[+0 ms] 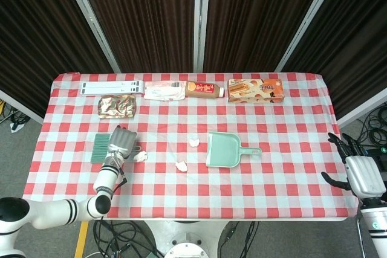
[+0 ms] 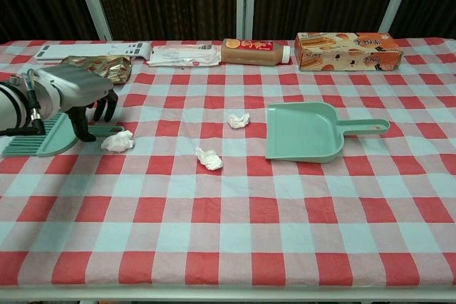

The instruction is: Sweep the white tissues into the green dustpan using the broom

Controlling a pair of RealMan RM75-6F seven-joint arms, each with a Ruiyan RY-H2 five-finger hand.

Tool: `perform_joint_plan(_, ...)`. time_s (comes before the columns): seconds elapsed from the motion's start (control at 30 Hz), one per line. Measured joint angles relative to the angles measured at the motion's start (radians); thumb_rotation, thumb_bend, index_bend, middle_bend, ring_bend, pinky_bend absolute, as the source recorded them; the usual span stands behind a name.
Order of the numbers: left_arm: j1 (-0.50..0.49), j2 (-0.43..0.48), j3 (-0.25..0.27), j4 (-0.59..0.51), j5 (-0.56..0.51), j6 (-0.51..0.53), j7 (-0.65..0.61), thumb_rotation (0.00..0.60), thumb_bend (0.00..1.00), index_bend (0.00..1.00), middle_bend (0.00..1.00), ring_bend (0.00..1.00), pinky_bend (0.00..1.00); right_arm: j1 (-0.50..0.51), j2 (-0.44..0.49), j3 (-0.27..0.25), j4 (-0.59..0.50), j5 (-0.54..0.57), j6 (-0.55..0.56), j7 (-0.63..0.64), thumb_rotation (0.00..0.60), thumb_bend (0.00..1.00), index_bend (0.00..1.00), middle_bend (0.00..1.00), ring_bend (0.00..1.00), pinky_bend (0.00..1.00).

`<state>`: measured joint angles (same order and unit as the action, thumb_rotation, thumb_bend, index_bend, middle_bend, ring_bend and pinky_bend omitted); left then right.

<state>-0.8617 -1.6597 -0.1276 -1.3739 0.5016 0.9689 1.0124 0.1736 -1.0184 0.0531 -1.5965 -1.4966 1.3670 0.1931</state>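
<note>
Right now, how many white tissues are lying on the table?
3. One tissue lies beside the broom by the left robot hand, one near the table's middle, one just left of the green dustpan. None appears hidden.

Left hand (image 2: 71,90) hides broom (image 2: 43,135) handle; grip unclear. Box (image 2: 348,50) print unreadable.
</note>
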Motion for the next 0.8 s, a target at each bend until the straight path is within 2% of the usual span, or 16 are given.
perform_joint_plan(0.4, -0.028, 0.004, 0.029, 0.002, -0.035, -0.02, -0.014, 0.6, 0.29, 0.43, 0.43, 0.33, 0.26, -0.001, -0.003, 0.002, 0.004, 0.001, -0.004, 0.005, 0.6, 0.12, 0.03, 0.18, 0.02, 0.09)
perform_joint_plan(0.8, -0.017, 0.005, 0.05, 0.019, 0.046, -0.023, -0.104, 0.6, 0.34, 0.52, 0.52, 0.4, 0.31, -0.004, -0.002, 0.003, -0.002, -0.001, -0.001, 0.003, 0.6, 0.12, 0.03, 0.18, 0.02, 0.09)
